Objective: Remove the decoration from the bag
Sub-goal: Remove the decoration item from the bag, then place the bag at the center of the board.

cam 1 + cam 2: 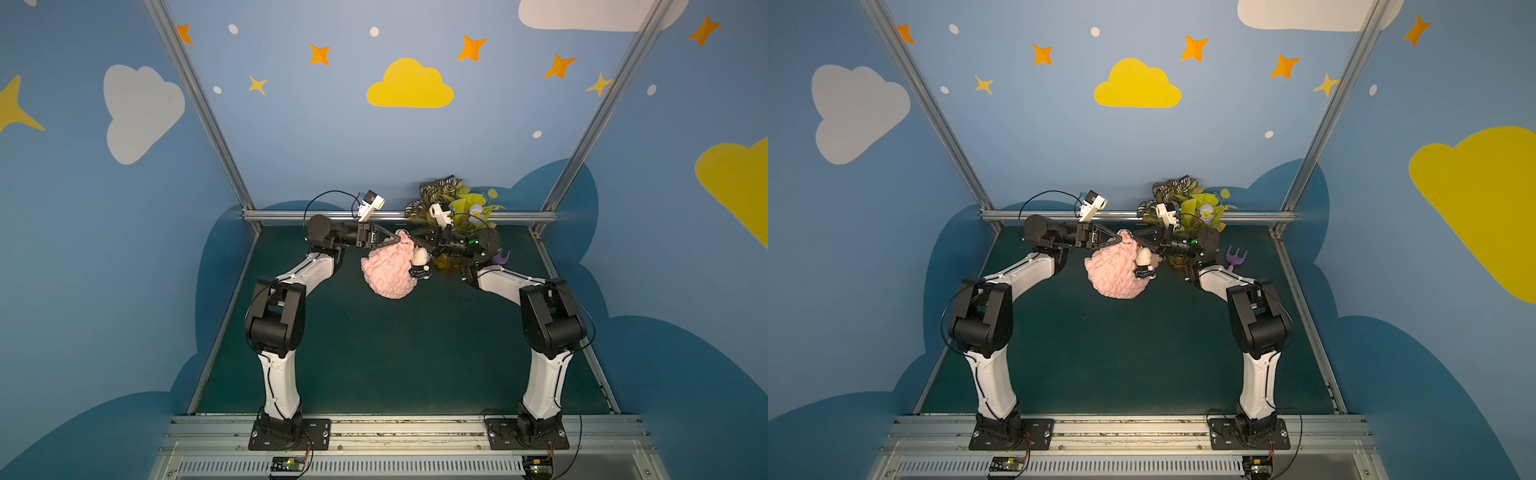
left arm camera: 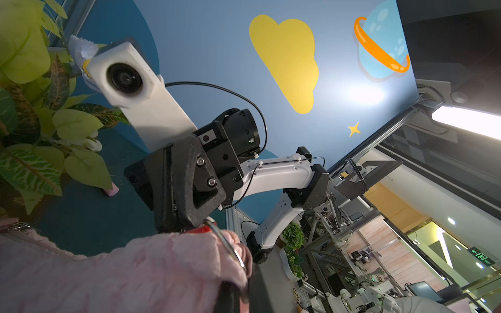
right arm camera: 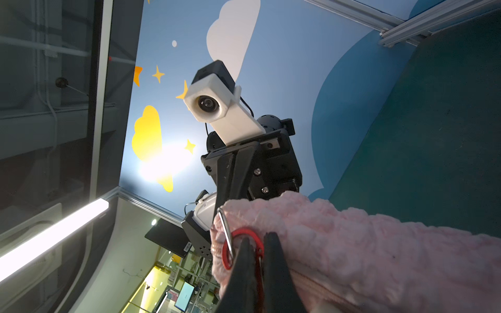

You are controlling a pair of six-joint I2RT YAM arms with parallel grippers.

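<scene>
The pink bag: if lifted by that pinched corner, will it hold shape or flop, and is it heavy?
Probably floppy: the bag slumps in folds below the corner the left pincer pinches. Likely light, being puffy fabric. The decoration hangs loose at its side, so it may swing.

Hard-to-see bits
Mid-frame in both top views the decoration (image 1: 420,259) (image 1: 1144,257) is too tiny to read its face; in a top view the right arm (image 1: 507,280) hides most of the purple fork (image 1: 502,258). The bag (image 3: 379,257) runs off the right wrist frame, red clasp (image 3: 241,230) half behind the right gripper (image 3: 259,238).
</scene>
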